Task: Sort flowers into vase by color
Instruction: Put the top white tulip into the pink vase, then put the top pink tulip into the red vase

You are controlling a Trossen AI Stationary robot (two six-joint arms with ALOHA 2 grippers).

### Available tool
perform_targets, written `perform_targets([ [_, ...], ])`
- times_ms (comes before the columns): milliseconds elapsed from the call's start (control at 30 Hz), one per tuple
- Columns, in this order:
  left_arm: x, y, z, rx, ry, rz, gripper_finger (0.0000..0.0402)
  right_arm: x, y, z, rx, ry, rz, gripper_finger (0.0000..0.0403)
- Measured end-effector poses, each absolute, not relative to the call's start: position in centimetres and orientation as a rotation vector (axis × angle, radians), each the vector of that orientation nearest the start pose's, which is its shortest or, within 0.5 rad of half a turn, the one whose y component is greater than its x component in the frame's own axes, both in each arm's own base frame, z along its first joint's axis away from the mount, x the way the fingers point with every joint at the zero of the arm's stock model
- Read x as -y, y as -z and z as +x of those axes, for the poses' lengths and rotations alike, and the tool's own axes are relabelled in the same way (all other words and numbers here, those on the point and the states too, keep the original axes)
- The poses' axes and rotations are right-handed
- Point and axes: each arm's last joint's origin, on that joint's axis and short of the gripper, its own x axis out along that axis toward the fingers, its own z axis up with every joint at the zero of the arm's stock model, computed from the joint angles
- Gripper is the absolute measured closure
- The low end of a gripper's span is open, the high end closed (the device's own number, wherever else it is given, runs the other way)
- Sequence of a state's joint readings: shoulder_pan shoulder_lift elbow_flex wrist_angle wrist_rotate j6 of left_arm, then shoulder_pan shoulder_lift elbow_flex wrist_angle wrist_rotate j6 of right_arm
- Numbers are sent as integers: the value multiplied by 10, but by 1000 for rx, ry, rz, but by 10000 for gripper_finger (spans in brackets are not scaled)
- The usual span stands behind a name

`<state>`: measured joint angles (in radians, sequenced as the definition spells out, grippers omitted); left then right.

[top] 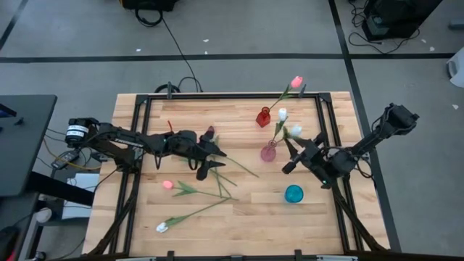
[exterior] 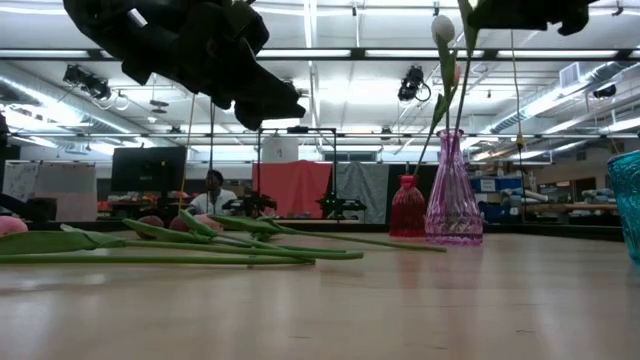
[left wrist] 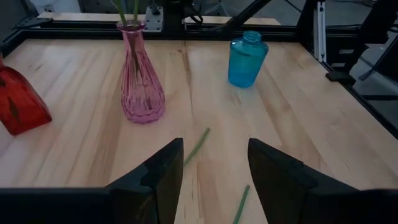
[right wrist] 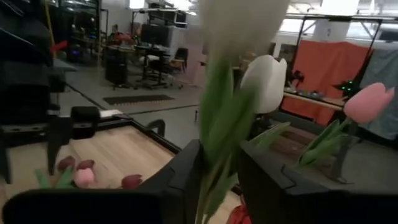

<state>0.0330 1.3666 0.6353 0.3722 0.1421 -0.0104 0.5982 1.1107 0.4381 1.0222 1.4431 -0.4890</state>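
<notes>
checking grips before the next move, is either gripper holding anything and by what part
The right gripper has opened around a white tulip's stem, below the head, and no longer holds it. The left gripper is open and holds nothing.

Grey floor (top: 239,29), ceiling strip lights (exterior: 330,55), orange curtain (exterior: 292,188).

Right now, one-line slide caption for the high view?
Right gripper letting go of a white tulip at the pink vase; left gripper open.

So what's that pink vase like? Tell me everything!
The pink vase looks like see-through ribbed glass, with a round fat belly, a long thin neck and a flared lip. It stands upright on the wooden table, between a red vase and a blue vase, touching neither. Green stems poke out the top, carrying white tulips. The right gripper sits beside it.
</notes>
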Motion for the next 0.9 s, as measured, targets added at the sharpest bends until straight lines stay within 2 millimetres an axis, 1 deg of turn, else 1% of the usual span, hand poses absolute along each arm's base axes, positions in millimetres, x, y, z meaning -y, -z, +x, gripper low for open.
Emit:
perform_targets([
  [267, -5, -213, 281, -360, 115, -42, 216, -94, -259, 176, -16, 867, -98, 244],
  [333, -5, -217, 277, -408, 120, -45, 216, -98, -260, 172, -23, 871, -87, 231],
  [400, -5, -227, 278, -440, 116, -25, 216, -104, -264, 168, -32, 866, -72, 220],
  [467, -5, -228, 274, -516, 110, -4, 216, -109, -268, 164, -31, 835, -71, 212],
  [533, -6, -232, 276, -537, 104, 17, 216, -113, -272, 161, -25, 810, -60, 207],
  [733, -5, -229, 272, -586, 116, 27, 216, -123, -275, 152, -9, 746, -20, 204],
  [800, -5, -232, 269, -589, 141, 23, 216, -127, -274, 150, 2, 722, 4, 204],
  [900, -3, -239, 264, -562, 179, 45, 216, -133, -267, 154, 26, 667, 9, 204],
])
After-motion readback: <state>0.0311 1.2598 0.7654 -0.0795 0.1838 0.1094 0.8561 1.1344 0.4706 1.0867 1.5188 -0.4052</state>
